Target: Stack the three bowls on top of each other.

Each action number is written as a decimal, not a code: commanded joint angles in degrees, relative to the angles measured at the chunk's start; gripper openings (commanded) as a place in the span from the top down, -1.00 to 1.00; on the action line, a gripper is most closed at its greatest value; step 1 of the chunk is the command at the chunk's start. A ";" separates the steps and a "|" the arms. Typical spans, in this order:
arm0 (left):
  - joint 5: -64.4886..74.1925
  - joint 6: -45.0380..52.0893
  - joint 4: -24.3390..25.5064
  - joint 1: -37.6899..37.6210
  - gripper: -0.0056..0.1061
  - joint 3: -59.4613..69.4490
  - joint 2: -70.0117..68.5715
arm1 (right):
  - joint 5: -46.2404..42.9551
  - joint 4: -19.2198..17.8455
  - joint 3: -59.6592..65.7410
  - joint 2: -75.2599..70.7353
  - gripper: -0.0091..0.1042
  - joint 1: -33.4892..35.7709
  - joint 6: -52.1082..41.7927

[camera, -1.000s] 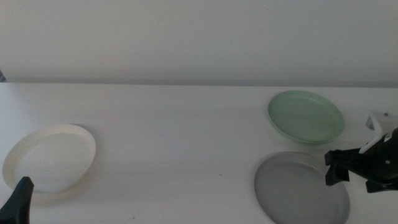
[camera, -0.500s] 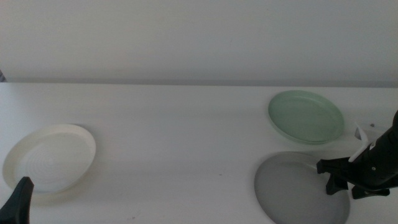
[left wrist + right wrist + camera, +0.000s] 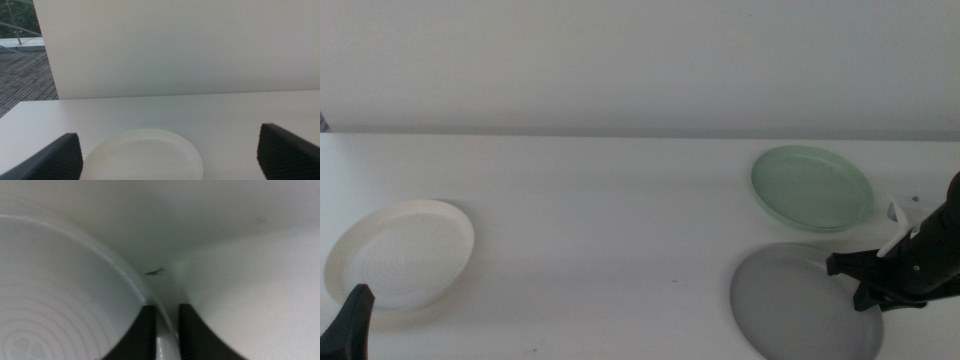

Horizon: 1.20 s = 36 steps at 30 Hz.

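The grey bowl (image 3: 800, 302) lies at the front right, and its rim (image 3: 165, 330) runs between my right gripper's jaws. That right gripper (image 3: 848, 280) (image 3: 167, 308) is at the bowl's right edge, shut on the rim with one jaw inside and one outside. Just behind it sits the mint green bowl (image 3: 812, 188). A cream-white ridged bowl (image 3: 400, 255) (image 3: 145, 155) rests at the front left. My left gripper (image 3: 350, 320) (image 3: 168, 131) waits high above the table, open, and the cream bowl lies ahead between its wide-spread jaws.
A white wall (image 3: 640, 60) closes off the back of the white table (image 3: 610, 230). Bare tabletop stretches between the cream bowl and the two bowls on the right.
My right gripper has moved left and down from beside the green bowl onto the grey bowl's right rim. The left arm and all three bowls have stayed put.
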 commanded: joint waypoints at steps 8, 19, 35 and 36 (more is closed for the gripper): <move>-0.86 -0.41 -0.88 0.17 -0.78 2.30 -2.38 | 1.61 -1.69 0.33 0.41 0.88 5.85 -1.63; -0.86 -0.41 -0.88 0.17 -0.78 2.30 -2.38 | 14.70 -0.58 -12.98 -10.90 0.88 13.14 0.29; -0.86 -0.41 -0.88 0.17 -0.78 2.30 -2.38 | 24.47 1.64 -43.65 8.84 0.87 13.26 1.70; -0.86 -0.41 -0.88 0.17 -0.78 2.30 -2.38 | 25.32 1.86 -45.63 10.16 0.87 13.25 1.70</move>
